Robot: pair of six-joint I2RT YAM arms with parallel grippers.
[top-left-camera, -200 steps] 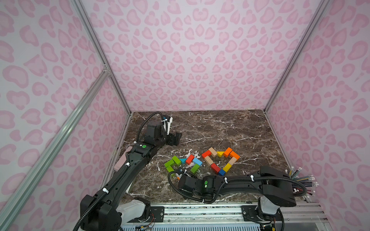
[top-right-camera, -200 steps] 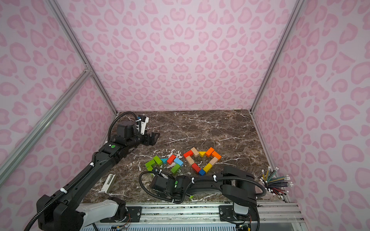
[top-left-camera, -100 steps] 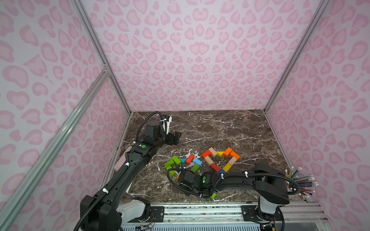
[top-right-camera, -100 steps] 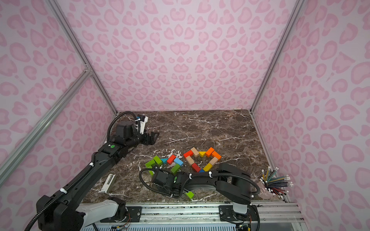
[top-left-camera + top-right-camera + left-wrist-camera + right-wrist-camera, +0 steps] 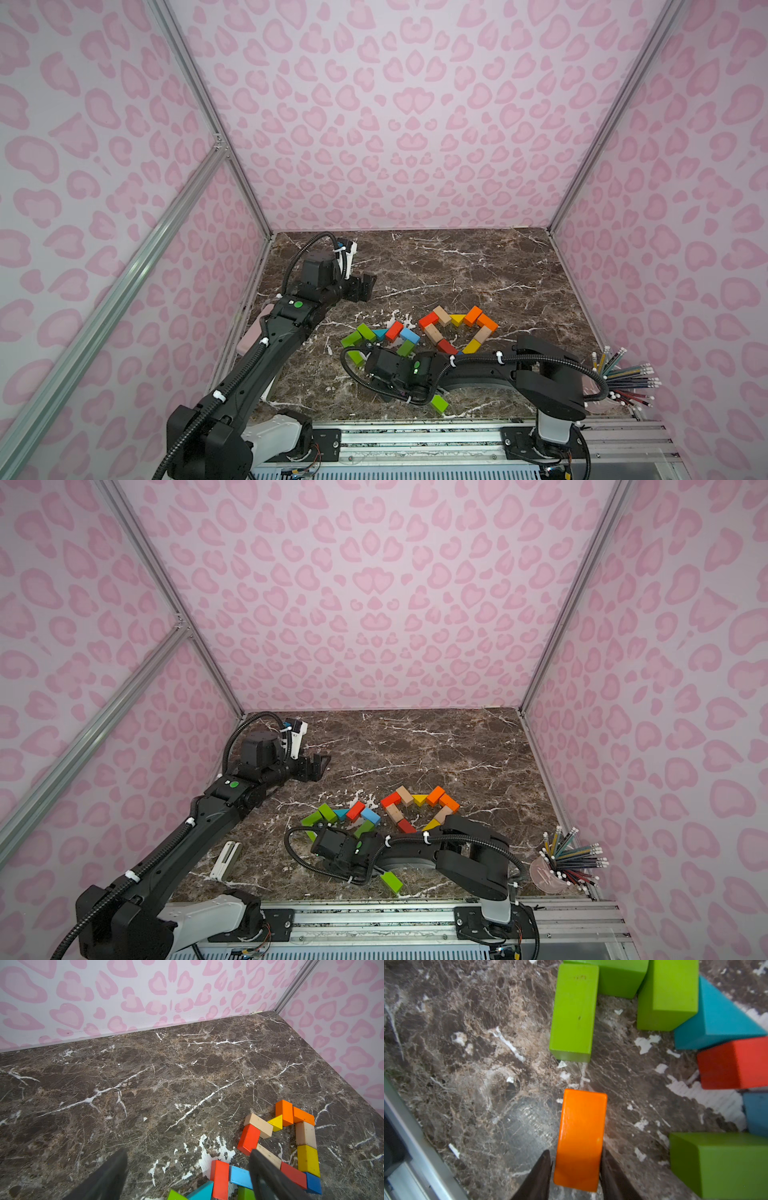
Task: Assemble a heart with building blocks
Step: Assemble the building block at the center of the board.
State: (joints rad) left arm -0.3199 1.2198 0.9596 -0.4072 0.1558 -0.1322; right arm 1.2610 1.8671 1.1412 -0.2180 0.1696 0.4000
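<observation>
Left pincer (image 5: 362, 288) parked back-left above the surface (image 5: 478, 266), jaws apart, empty. Out of the way, I'd guess. Loose green bricks (image 5: 365, 332) and teal prism (image 5: 716, 1018) lie mid-left as stock. Right pincer (image 5: 576, 1159) sits low beside them, straddling the orange brick (image 5: 581, 1122) across its narrow width. Sliver of gap on one side, so can't tell if clamped. Heart outline (image 5: 482, 334) just right of that, looks closed.

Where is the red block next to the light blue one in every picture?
Top view: red block, beside the light blue block.
Top view: same place.
Left wrist: in view, again beside the light blue block.
Right wrist: in view, beside the teal triangle.
Shared landmark: that teal triangle, next to it in every view.
</observation>
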